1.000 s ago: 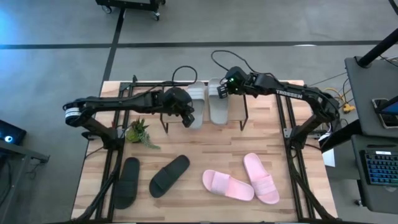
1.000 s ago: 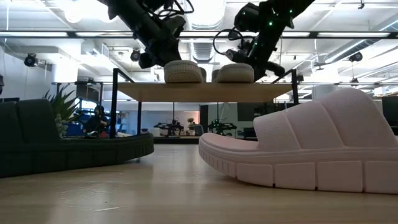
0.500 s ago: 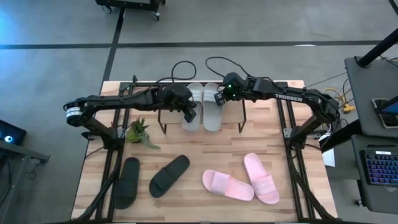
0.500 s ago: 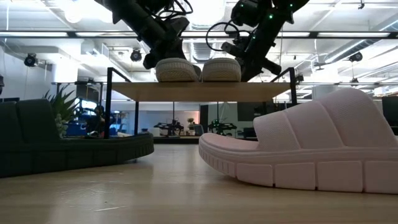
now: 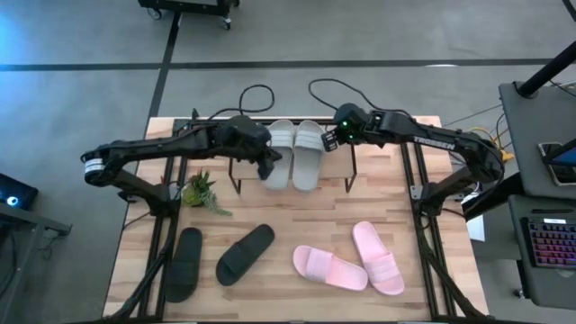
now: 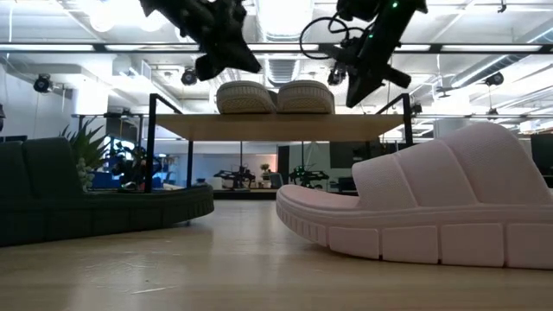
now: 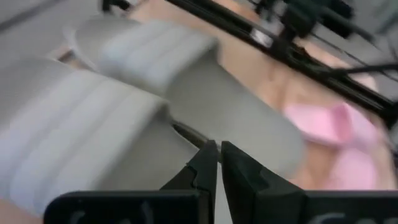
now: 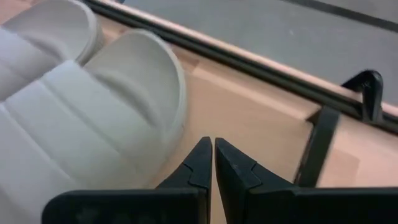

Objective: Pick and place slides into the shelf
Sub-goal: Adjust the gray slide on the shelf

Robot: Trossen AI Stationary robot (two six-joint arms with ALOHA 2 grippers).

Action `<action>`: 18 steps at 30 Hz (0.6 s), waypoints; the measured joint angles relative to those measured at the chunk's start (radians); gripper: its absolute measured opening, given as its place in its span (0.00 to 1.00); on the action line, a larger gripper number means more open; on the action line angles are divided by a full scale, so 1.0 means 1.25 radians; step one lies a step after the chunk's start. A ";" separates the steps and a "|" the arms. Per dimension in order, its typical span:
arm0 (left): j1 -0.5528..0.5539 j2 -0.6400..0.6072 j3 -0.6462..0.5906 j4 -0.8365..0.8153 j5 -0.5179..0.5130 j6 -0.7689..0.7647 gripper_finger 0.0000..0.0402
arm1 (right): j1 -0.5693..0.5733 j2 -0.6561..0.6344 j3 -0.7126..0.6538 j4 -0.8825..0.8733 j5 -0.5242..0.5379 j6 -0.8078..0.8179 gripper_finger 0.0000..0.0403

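Two pale grey-green slides lie side by side, soles down, on the wooden top board of the low black-framed shelf. My left gripper is shut and hovers just left of and above the left slide. My right gripper is shut and hangs right of and above the right slide. Two black slides and two pink slides lie flat on the table's near half.
A small potted plant stands on the table left of the shelf. The black frame rails run along both table sides. A pink slide and a black slide fill the foreground in the low view.
The right grey-green slide slid along the shelf top toward the left one, until the pair sat close together. Both grippers then drew back from the slides, the left going up and left, the right going up and right.
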 joint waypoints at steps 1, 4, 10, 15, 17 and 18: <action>-0.003 -0.009 0.000 -0.026 0.023 0.003 0.02 | 0.003 -0.007 0.000 -0.013 -0.010 0.005 0.03; -0.019 -0.030 0.000 -0.131 0.075 0.023 0.02 | 0.019 -0.019 0.000 -0.055 -0.033 0.026 0.03; -0.061 -0.032 0.000 -0.243 0.080 0.068 0.02 | 0.074 -0.021 0.000 -0.068 -0.038 0.069 0.03; -0.082 -0.017 0.000 -0.246 0.087 0.068 0.02 | 0.112 -0.019 0.000 -0.067 -0.038 0.102 0.03; -0.095 -0.017 0.000 -0.249 0.106 0.068 0.02 | 0.124 -0.019 0.000 -0.068 -0.038 0.118 0.03; -0.101 -0.018 0.000 -0.244 0.117 0.072 0.02 | 0.130 -0.019 0.000 -0.069 -0.038 0.125 0.03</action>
